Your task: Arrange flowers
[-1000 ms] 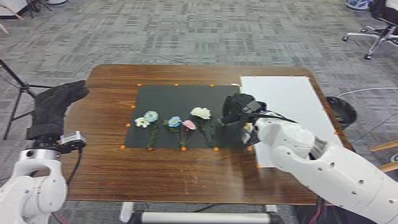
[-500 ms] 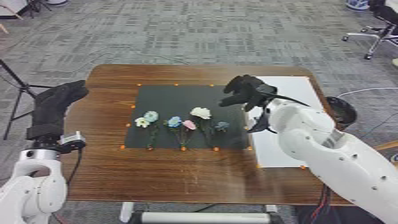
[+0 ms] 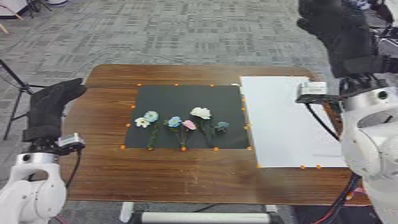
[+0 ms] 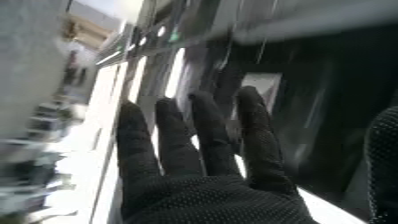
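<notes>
On the brown table [image 3: 124, 172] we have the flowers laid on a black mat [image 3: 182, 94], with their blooms towards the far side and their stems running towards the near edge. At the left of the group we see a pale-yellow flower [image 3: 142, 122], with a light-blue flower [image 3: 152, 115] just beside it, slightly farther back. Next, to the right, come a blue flower [image 3: 174, 121] and a pink flower [image 3: 189, 125], close together, their stems nearly straight near-to-far. We find a white flower [image 3: 201, 113] farther right; its long axis slants, bloom far and a little left, stem end near and right. A grey-blue flower [image 3: 222, 126] lies at the right of the row.

Our right hand [image 3: 333, 30] is at the far right, well apart from the flowers; in the right wrist view its fingers [image 4: 210, 135] are straight and spread, holding nothing. Our left hand [image 3: 51, 102] is left of the table, fingers mostly closed, pointing far and slightly right, empty.
</notes>
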You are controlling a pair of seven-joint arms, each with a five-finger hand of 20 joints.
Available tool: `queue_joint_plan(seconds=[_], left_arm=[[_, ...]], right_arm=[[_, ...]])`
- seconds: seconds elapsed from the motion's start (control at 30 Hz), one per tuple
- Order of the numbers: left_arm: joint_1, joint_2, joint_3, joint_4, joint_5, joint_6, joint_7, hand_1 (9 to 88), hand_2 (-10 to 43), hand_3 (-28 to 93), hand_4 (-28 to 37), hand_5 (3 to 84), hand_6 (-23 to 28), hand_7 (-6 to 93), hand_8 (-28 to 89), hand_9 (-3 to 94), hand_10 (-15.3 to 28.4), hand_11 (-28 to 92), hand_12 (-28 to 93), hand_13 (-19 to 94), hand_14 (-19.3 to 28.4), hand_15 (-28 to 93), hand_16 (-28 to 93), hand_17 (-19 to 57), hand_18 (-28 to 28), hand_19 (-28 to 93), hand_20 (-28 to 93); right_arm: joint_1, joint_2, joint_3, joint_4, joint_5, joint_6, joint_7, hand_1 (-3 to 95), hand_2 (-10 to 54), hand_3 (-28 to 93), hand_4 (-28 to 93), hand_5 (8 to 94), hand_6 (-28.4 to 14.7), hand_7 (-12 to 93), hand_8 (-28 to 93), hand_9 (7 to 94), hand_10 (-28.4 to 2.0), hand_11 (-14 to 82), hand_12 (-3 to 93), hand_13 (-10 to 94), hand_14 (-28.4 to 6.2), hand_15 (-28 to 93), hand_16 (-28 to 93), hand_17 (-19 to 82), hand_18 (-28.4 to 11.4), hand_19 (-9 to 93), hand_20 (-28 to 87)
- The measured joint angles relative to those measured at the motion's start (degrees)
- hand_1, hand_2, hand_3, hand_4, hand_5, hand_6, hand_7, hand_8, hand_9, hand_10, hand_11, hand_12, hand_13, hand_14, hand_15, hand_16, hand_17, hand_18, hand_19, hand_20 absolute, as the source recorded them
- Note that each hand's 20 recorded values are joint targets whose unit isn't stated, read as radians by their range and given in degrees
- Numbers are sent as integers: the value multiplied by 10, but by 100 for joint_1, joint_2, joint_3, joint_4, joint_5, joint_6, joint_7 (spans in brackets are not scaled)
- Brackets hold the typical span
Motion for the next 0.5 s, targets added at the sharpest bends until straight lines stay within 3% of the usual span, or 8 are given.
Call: queue_joint_plan(seconds=[0.2,0.37,0.5], left_arm=[[45,-54,60,-34,-16,50,137,244,115,697,-283,544,26,155,-79,532,149,209,132,397,163,173,-8,81,104,104,164],[112,-90,90,-140,-16,112,270,248,122,697,-283,537,26,147,-78,531,148,204,130,393,159,156,-5,82,96,90,160],[164,-99,96,-195,-22,207,344,249,136,697,-283,539,25,149,-77,531,148,204,130,393,157,155,-3,83,94,87,160]], right_arm=[[-1013,-717,1018,691,1797,-1474,-479,-13,77,650,-173,362,0,19,-60,264,-131,-5,79,142,-139,-53,171,42,-147,80,189],[-1685,-1166,986,647,1969,-1292,-680,5,73,659,-170,338,2,24,-58,276,-129,2,79,152,-143,-48,178,46,-151,90,193],[-1888,-1379,954,517,983,-903,-694,19,67,669,-164,338,-4,26,-58,290,-135,9,82,168,-147,-36,184,54,-157,102,197]])
